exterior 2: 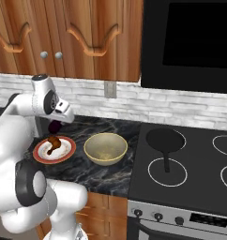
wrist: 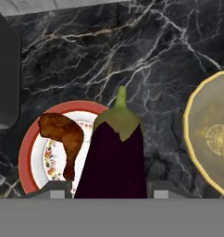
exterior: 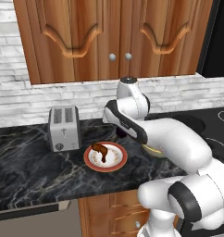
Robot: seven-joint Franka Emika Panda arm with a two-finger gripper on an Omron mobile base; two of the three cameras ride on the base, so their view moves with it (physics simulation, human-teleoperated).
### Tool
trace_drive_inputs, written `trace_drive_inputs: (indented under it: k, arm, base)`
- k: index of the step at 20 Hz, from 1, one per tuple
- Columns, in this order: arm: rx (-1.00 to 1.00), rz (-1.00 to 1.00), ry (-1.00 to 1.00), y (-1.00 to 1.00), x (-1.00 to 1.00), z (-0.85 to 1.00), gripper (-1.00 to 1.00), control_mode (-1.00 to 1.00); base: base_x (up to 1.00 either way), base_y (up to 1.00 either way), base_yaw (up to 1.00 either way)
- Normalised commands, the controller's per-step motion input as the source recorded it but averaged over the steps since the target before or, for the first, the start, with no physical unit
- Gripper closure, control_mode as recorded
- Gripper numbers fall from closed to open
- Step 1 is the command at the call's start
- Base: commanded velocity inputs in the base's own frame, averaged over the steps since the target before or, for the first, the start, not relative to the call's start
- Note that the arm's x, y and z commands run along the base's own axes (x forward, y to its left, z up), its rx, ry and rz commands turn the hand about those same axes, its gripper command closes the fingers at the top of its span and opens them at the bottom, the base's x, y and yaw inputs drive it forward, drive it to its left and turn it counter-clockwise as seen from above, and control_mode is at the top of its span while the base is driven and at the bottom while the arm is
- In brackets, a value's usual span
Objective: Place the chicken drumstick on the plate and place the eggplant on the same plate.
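The surface (exterior: pixel 35 171) is black marble with pale veins, crossing the middle of the left base view from the left edge toward the stove. A silver two-slot toaster (exterior: pixel 64 128) stands on it at centre left, near the brick wall. Just right of and below the toaster in that frame lies the plate (exterior: pixel 106 157), red-rimmed with a cream patterned centre, and the chicken drumstick (exterior: pixel 100 151) rests on its left part. In the right base view a tan-yellow bowl (exterior 2: pixel 105 148) sits on the surface just right of the plate, apart from it, near the stove's black cooktop (exterior 2: pixel 190 164) at right.
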Motion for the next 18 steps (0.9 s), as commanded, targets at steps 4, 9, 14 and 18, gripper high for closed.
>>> trace_drive_inputs:
  k: [4, 9, 14, 18]
  arm:
    - [0.0, 0.0, 0.0, 0.34, 0.01, -0.23, 1.0, -1.0]
    - [0.0, 0.0, 0.03, 0.0, 0.0, -0.54, 1.0, -1.0]
    - [0.0, 0.0, 0.02, 0.14, 0.0, -0.57, 1.0, -1.0]
    - [0.0, 0.0, 0.0, 0.18, 0.0, -0.47, 1.0, -1.0]
  base:
    - [0.0, 0.0, 0.0]
    - [0.0, 0.0, 0.0]
    - [0.0, 0.0, 0.0]
    - [0.0, 0.0, 0.0]
